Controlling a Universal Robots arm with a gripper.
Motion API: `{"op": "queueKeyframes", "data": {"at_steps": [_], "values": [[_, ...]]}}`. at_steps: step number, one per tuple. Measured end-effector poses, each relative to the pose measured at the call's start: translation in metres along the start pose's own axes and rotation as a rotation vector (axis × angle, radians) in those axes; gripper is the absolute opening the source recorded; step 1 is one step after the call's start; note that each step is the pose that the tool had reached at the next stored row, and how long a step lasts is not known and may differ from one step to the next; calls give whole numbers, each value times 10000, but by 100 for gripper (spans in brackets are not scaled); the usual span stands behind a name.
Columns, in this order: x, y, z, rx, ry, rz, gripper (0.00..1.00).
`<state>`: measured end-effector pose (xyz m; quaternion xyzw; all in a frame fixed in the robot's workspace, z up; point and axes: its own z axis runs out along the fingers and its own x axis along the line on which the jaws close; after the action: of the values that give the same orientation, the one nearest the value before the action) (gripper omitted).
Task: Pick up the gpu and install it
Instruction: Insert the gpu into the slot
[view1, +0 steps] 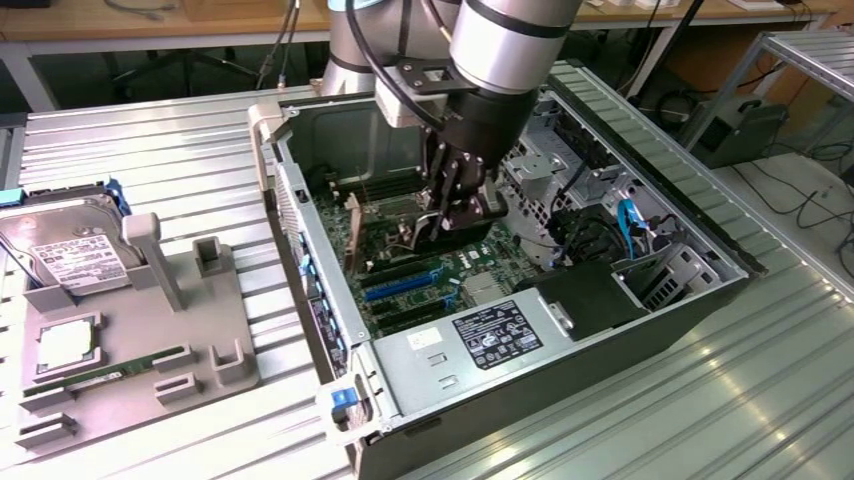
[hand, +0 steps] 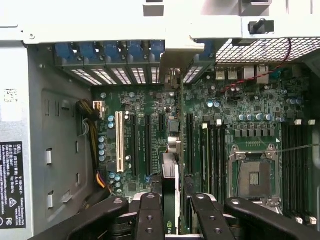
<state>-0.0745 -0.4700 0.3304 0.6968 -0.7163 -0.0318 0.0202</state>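
One of the two task steps was judged complete: the pickup. The slim, flat, dark gpu card was off the counter and inside the open black-and-silver computer case. It was held edge-on between the black fingers of the gripper. As far as the wrist view showed, the gripper was closed narrow on the card, with one finger against each face. The card hung over the green motherboard, in line with the long black expansion slots beside the white slot. Its metal bracket end pointed at the rear slot openings. Installation was judged unfinished. Whether the card's edge had entered a slot could not be told, and the grip was not released.

Item count:
- gpu card: one.
- Gripper: one, on the single silver arm.
- Computer case: one, at the centre of the exterior view.
- White slot: one.
- Square metal processor socket: one.
- Labelled grey power supply: one, at six o'clock inside the case.
- Grey moulded parts tray: one, on the ribbed metal counter at nine o'clock from the case.
- Tray contents:
  - one silver hard drive with a white label;
  - one square silver processor chip;
  - one thin green RAM stick.
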Motion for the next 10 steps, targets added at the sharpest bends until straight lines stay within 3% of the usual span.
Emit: {"op": "queueKeyframes", "data": {"at_steps": [6,10], "values": [[1,21,55,11,-108,-9,26],[3,43,115,30,-121,-10,26]]}}
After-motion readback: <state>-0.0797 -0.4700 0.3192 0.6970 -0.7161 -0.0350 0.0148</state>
